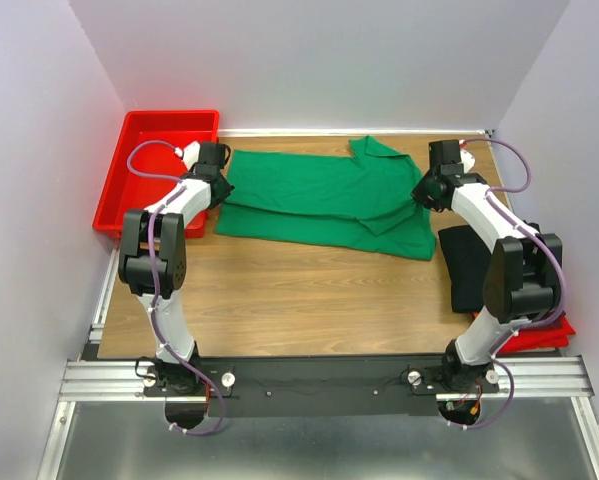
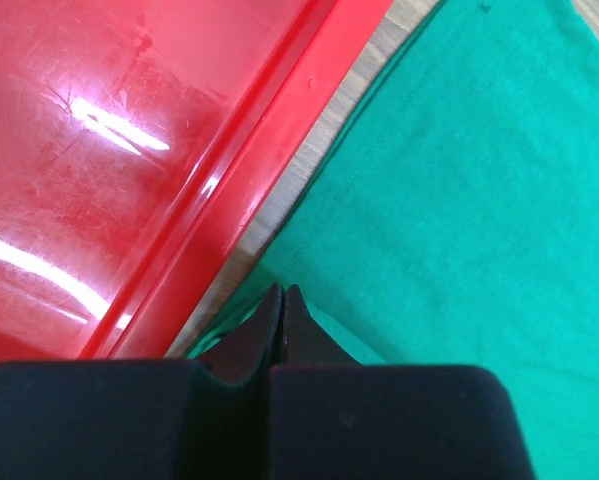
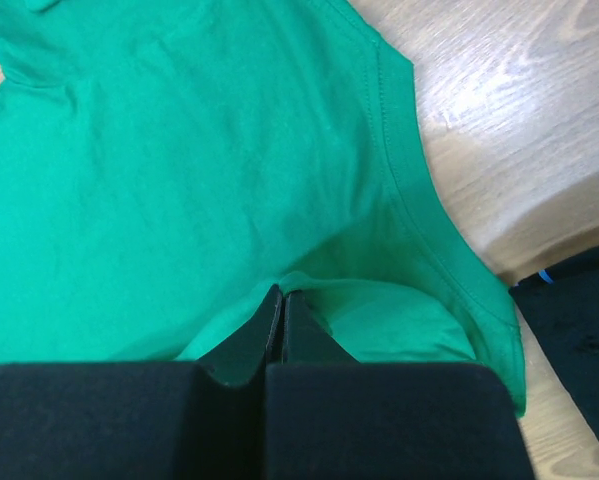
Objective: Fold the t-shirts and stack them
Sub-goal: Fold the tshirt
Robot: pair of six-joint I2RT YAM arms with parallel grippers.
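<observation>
The red tray point(image 1: 119, 200) sits at the upper left of the top view, against the back corner of the worktop point(image 1: 299, 290). The part of its floor that shows is bare, glossy, scratched plastic with streaks of reflected light. The left arm's wrist and a loop of cable hang over its right side. In the left wrist view the tray's rim runs diagonally from lower left to upper right, with a thin strip of wood between it and the cloth.

The green t-shirt point(image 1: 319, 195) lies across the upper middle of the top view, spread wide, with one layer doubled over another and a sleeve sticking up at the upper right. Its left edge lies just beside the tray without touching it.

The left pincer point(image 1: 215, 185) is at the shirt's left end. Seen from its own wrist, its fingertips point(image 2: 282, 300) are pressed fully together right on the green edge. They appear to have the cloth nipped between them, though the tips hide the contact itself.

The right pincer point(image 1: 431, 188) is at the shirt's right end. Its jaws are also closed tight, and in the right wrist view a ridge of green cloth rises up into the tips, so it has hold of the shirt near the sleeve seam.

To the lower right, well apart from the tray, a folded black t-shirt point(image 1: 464, 265) lies on the worktop just beside the green one. Its lower end rests on a folded red t-shirt point(image 1: 539, 338), and the right arm partly covers both.
</observation>
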